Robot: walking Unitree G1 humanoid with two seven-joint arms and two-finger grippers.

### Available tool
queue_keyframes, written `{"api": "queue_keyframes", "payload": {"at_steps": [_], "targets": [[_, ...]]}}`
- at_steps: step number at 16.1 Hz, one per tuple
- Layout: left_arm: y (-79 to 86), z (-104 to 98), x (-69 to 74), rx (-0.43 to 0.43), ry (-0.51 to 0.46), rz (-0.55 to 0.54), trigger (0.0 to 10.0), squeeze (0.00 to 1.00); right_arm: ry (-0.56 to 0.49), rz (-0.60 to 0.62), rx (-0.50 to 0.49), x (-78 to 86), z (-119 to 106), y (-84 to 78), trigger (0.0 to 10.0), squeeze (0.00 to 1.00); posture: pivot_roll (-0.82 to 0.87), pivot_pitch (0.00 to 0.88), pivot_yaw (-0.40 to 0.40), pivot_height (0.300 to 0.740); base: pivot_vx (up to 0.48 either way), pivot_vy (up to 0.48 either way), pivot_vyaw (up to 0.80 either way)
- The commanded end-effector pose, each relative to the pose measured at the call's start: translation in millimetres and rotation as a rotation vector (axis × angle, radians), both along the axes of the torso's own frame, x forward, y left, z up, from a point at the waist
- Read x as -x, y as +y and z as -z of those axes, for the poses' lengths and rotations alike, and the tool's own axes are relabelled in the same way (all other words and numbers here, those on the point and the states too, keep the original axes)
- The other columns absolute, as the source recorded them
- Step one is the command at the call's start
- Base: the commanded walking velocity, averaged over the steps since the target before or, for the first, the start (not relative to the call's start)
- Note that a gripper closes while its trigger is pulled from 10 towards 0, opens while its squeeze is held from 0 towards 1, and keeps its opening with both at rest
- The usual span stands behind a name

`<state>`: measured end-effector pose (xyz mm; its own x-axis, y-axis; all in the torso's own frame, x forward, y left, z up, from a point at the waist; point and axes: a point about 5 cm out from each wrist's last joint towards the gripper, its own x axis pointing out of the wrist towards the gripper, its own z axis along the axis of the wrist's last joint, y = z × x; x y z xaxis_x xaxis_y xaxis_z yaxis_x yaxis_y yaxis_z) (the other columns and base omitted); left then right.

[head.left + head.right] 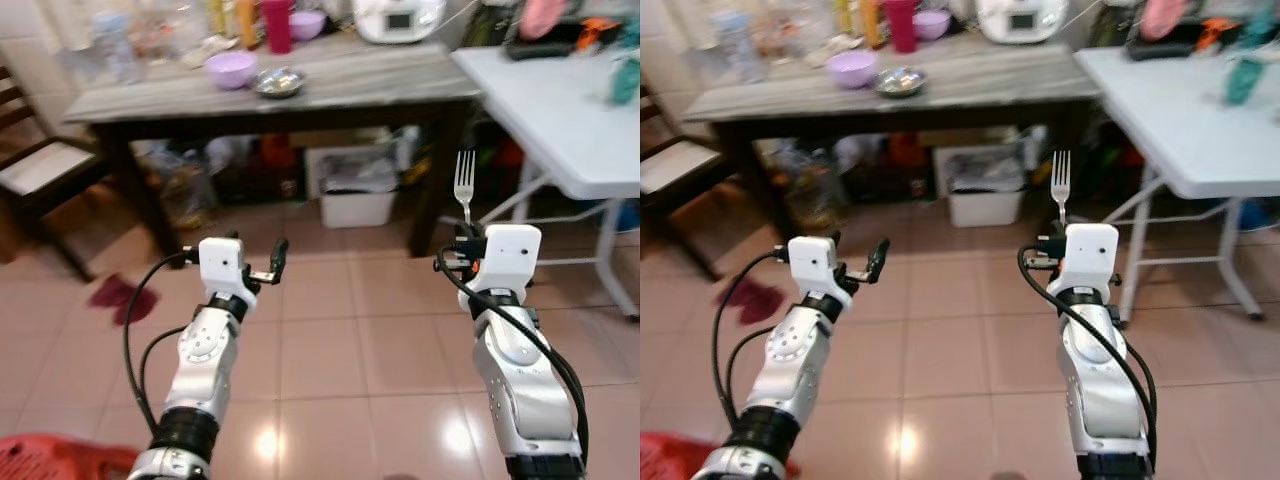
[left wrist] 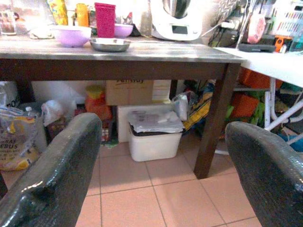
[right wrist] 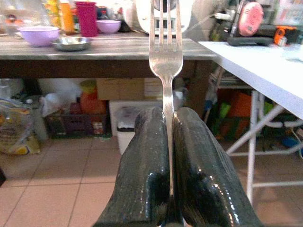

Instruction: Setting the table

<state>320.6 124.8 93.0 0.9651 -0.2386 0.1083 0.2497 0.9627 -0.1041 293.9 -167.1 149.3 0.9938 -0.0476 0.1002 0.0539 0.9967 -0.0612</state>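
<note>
Pink tiled floor [image 1: 330, 350] stretches ahead of the robot toward a dark wooden table [image 1: 300, 95] with a pale grey top, which stands against the far wall. To the robot's right, just beside that table, stands a white folding table [image 1: 560, 120] on slanted metal legs. A wooden chair [image 1: 35, 170] with a light seat sits at the left edge of the scene. Under the dark table rests a white plastic bin [image 1: 357, 200], with bags and boxes packed around it. A white kitchen appliance [image 1: 398, 17] occupies the back of the dark tabletop; further left stand a magenta cup [image 1: 277, 25], a lilac bowl [image 1: 232, 69] and, just beside that bowl, a small metal dish [image 1: 279, 82].

Both silver arms reach forward above the tiles, well short of the tables. The right gripper [image 3: 166, 142] has its two black fingers pressed together on the handle of a silver fork [image 1: 464, 183], which stands upright, tines up, above the white wrist housing. The left gripper [image 2: 165, 156] holds nothing, its fingers [image 2: 61, 170] spread wide apart, with the dark table and the bin seen between them.
</note>
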Motion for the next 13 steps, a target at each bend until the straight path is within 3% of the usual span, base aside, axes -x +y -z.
{"api": "queue_keyframes", "payload": {"at_steps": [1,11,13], "targets": [[1.1,-1.5,-1.4,-0.009,0.002,-0.003,10.0,0.00,-0.033,-0.010,0.005,1.7,-5.3,2.6,10.0,0.00,-0.29,0.067,0.063,0.740,0.420,0.000,0.00],[-5.1,-0.2,-0.1,0.014,0.012,0.013,10.0,0.00,-0.058,-0.048,0.032,0.0,-6.2,9.0,10.0,0.00,-0.29,0.051,0.058,0.740,0.469,0.000,0.00],[-7.2,-0.4,-0.6,0.015,0.013,0.014,10.0,0.00,-0.064,-0.053,0.031,-0.2,-7.0,9.6,10.0,0.00,-0.29,0.052,0.059,0.740,0.480,0.000,0.50]]}}
